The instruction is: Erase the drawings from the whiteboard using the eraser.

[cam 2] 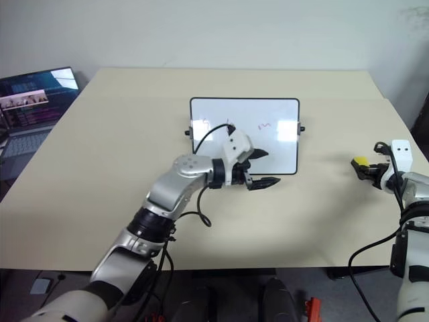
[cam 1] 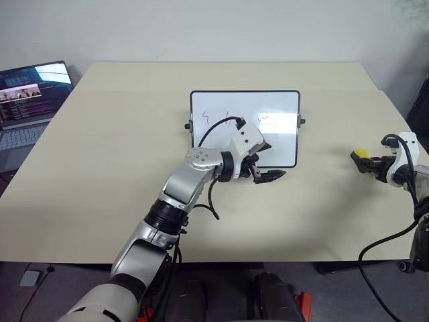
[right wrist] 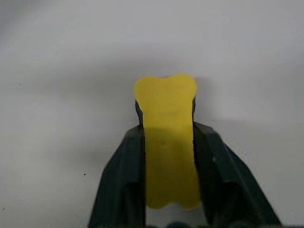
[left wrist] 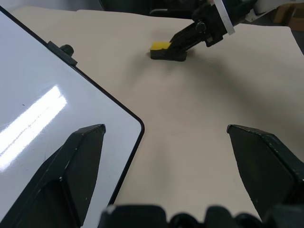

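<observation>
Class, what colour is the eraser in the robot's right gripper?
Bright yellow: the eraser, squeezed by the right gripper, shows best in the right wrist view.

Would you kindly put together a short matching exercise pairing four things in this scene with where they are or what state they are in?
Things:
1. eraser
2. whiteboard
3. left end effector
4. laptop

Descriptions:
A. open, over the board's near right corner
B. squeezed between the fingers of the right end effector
C. at the table's far left edge, screen lit
D. lying mid-table, red marks on it

Pairs: 1-B, 2-D, 3-A, 4-C
</observation>
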`<state>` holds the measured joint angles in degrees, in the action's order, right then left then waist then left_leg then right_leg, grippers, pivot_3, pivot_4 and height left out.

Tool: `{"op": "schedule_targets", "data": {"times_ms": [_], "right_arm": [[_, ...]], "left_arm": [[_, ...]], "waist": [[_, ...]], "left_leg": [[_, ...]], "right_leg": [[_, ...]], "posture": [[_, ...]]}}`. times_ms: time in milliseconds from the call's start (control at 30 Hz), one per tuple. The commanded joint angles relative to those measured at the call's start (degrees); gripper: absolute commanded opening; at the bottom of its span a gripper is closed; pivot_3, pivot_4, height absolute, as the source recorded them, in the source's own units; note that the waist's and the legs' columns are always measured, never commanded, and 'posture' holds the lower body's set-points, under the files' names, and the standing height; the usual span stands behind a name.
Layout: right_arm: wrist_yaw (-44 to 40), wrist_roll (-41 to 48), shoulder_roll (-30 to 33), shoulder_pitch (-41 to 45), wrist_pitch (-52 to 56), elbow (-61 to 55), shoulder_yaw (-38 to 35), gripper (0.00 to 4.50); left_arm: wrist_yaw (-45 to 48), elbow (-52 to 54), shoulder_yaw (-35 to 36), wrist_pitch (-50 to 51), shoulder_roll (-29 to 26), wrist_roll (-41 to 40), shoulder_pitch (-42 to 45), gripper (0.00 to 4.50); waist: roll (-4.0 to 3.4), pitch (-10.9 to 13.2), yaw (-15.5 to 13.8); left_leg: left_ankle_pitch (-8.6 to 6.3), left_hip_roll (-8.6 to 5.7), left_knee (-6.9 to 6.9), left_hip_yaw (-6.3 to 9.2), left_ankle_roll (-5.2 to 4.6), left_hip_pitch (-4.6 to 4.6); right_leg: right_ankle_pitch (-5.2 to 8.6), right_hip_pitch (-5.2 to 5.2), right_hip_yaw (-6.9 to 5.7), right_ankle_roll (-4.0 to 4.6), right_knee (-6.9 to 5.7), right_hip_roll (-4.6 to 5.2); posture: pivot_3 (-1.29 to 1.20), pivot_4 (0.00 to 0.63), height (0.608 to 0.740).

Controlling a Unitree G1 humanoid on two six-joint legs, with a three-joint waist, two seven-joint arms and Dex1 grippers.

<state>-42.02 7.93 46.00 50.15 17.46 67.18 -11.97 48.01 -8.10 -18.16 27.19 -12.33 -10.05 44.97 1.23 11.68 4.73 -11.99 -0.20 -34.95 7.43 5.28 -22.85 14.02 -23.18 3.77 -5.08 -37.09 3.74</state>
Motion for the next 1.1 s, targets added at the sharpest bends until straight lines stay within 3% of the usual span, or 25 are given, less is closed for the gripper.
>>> {"op": "schedule_targets", "data": {"times_ms": [33,300,467,600,767,900,1100], "right_arm": [[0.54,0.57,0.31,0.44,-0.95,-0.58,-1.20,0.97],[0.22,1.13,-0.24,-0.28,-0.83,-1.57,-1.68,0.97],[-0.07,1.65,0.10,-2.23,-0.30,-9.89,-1.58,0.97],[2.63,2.98,-0.03,-4.21,3.51,-22.61,-2.69,0.97],[4.96,6.03,-3.76,-0.93,15.34,-49.49,0.72,0.97],[5.34,6.16,-6.32,2.78,18.44,-55.70,3.82,0.97],[6.73,4.88,-23.11,11.54,16.04,-56.06,14.19,0.97]], "left_arm": [[-0.17,2.99,0.65,-0.18,-0.07,-0.08,0.14,4.50],[-0.18,2.94,0.67,-0.34,-0.13,0.02,-0.02,4.50],[-0.62,2.94,3.40,-0.42,-2.78,-0.27,-0.18,4.50],[-0.14,6.77,6.16,1.11,-7.86,-0.79,-1.44,4.50],[0.41,13.70,15.39,4.53,-21.38,-2.08,-8.89,4.50],[-1.41,14.49,19.28,5.62,-24.93,-2.39,-12.71,4.50],[-5.60,11.14,20.65,1.19,-28.33,2.31,-18.68,4.50]], "waist": [[0.00,0.00,0.00],[0.00,0.00,0.03],[-0.02,-0.01,0.12],[-0.06,-0.03,0.36],[-0.18,0.00,1.48],[-0.14,-0.02,0.65],[-0.12,-0.03,0.35]], "left_leg": [[0.00,0.00,0.00,0.00,0.00,0.00],[0.00,0.00,-0.02,-0.02,0.00,0.01],[0.00,0.00,-0.02,-0.03,0.00,0.03],[0.00,0.01,-0.02,-0.05,0.00,0.03],[0.00,0.06,0.02,-0.13,-0.01,0.13],[0.00,0.03,-0.06,-0.06,0.00,0.12],[0.00,0.07,-0.12,0.05,-0.01,0.13]], "right_leg": [[0.00,0.00,0.00,0.00,0.00,0.00],[-0.01,0.00,0.02,-0.01,-0.01,0.00],[-0.01,0.00,0.04,-0.02,-0.03,0.00],[-0.01,-0.01,0.07,-0.02,-0.06,0.00],[0.00,-0.16,0.21,-0.02,-0.35,-0.04],[0.00,-0.11,0.14,-0.02,-0.42,-0.03],[0.01,-0.18,0.03,0.03,-0.67,-0.06]], "posture": [[0.00,0.150,0.740],[0.00,0.150,0.740],[0.00,0.150,0.740],[0.00,0.150,0.740],[0.00,0.150,0.740],[0.00,0.150,0.740],[0.00,0.150,0.740]]}}
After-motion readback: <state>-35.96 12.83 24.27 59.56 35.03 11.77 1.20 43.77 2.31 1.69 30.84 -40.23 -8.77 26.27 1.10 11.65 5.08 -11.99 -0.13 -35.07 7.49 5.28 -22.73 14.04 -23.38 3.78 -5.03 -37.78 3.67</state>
